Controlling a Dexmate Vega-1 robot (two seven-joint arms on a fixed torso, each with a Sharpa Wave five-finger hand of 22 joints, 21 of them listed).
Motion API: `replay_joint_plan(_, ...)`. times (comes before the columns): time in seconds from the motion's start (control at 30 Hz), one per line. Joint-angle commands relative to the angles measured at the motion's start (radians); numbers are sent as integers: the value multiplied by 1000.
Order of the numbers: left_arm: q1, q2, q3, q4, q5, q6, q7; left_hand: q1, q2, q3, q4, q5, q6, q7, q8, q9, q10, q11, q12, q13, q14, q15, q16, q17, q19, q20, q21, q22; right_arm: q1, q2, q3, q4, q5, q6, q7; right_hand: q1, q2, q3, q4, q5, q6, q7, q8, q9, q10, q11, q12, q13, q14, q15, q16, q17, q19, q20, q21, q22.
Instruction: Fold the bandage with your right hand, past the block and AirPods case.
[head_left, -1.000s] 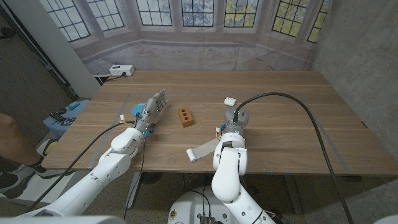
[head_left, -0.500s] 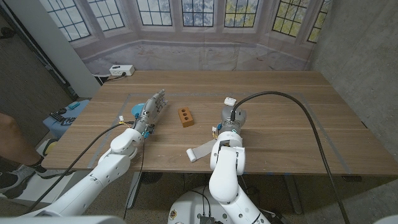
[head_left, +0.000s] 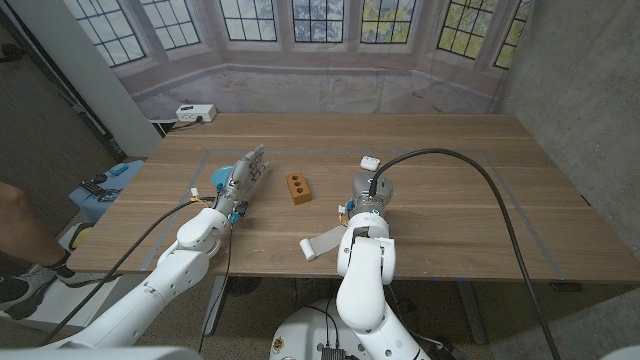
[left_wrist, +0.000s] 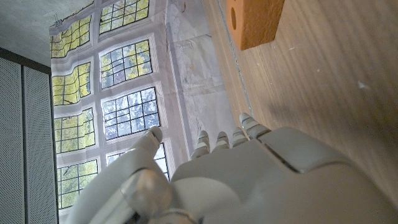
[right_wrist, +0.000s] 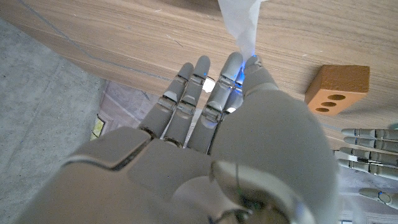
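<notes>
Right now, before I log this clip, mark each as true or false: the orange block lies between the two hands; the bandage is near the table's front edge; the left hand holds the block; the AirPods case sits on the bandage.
1. The orange block lies between the hands: true.
2. The bandage is near the table's front edge: true.
3. The left hand holds the block: false, it is apart from it, holding nothing.
4. The AirPods case sits on the bandage: false, it lies farther back, beyond the right hand.
</notes>
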Motion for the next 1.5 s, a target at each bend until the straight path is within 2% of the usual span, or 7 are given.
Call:
replay_joint_plan(0.03, 9, 5, -2, -10, 0, -2, 3, -7, -4, 6, -2, -3, 2, -3, -2, 4, 2, -4, 4, 5, -4, 4, 0, 3, 0, 6, 6, 2, -28, -14, -4, -40, 45, 15, 3, 9, 3, -7, 0, 2, 5, 0, -1, 3, 3, 4, 1, 3, 8, -121, 3, 2, -1, -52, 3, 3)
replay_joint_plan(0.07, 9, 5, -2, -10, 0, -2, 3, -8, -4, 6, -2, -3, 2, -3, -2, 4, 3, -4, 5, 5, -4, 4, 0, 3, 0, 6, 6, 2, -28, -14, -4, -40, 45, 15, 2, 9, 4, -7, 0, 2, 5, -1, -1, 3, 1, -4, 0, 3, 8, -121, 3, 2, -1, -52, 3, 3)
replay_joint_plan(0.23, 17, 6, -3, -19, 0, -2, 8, -8, -5, 6, -3, -3, 0, -4, -2, 4, 2, -4, 5, 5, -4, 5, 0, 3, 0, 6, 7, 2, -33, -16, -9, -50, 76, 13, -6, 9, 5, -8, 2, 3, 4, -1, -3, 3, 4, 10, 1, 2, 9, -120, 2, 1, -1, -52, 3, 3)
replay_joint_plan(1.03, 31, 14, -8, -32, -1, -2, 12, -11, -5, 8, -4, -3, 1, -3, -2, 4, 2, -3, 5, 5, -5, 5, 0, 3, -1, 6, 7, 2, -26, -18, -30, -54, 165, -24, -11, 3, 13, -15, 7, 3, 4, 2, -10, 3, 0, 11, -3, 2, 14, -118, 0, -1, 0, -52, 4, 3)
replay_joint_plan(1.1, 31, 14, -8, -32, -2, -1, 11, -11, -5, 8, -4, -3, 1, -3, -2, 4, 2, -3, 4, 5, -5, 5, 0, 3, -1, 6, 7, 2, -27, -19, -31, -55, 171, -27, -9, 2, 13, -15, 7, 3, 5, 2, -10, 3, 0, 21, -3, 2, 13, -119, -1, -1, 1, -52, 4, 3)
replay_joint_plan(1.23, 32, 15, -8, -33, -2, 1, 11, -11, -5, 8, -4, -3, 1, -4, -2, 4, 3, -5, 5, 5, -5, 5, 0, 3, -1, 6, 7, 2, -29, -23, -34, -56, 186, -35, -12, 1, 13, -17, 7, 3, 5, 3, -11, 3, -1, 8, -3, 3, 13, -118, -2, -1, 1, -52, 5, 3)
replay_joint_plan(1.5, 39, 19, -10, -40, -2, 1, 13, -12, -5, 9, -5, -3, 2, -4, -1, 4, 3, -4, 5, 5, -5, 5, 0, 3, -1, 7, 7, 2, -30, -31, -37, -52, 229, -54, -31, -2, 15, -18, 9, 4, 3, 3, -14, 3, 0, 12, -3, 3, 15, -118, -3, -2, 1, -52, 5, 3)
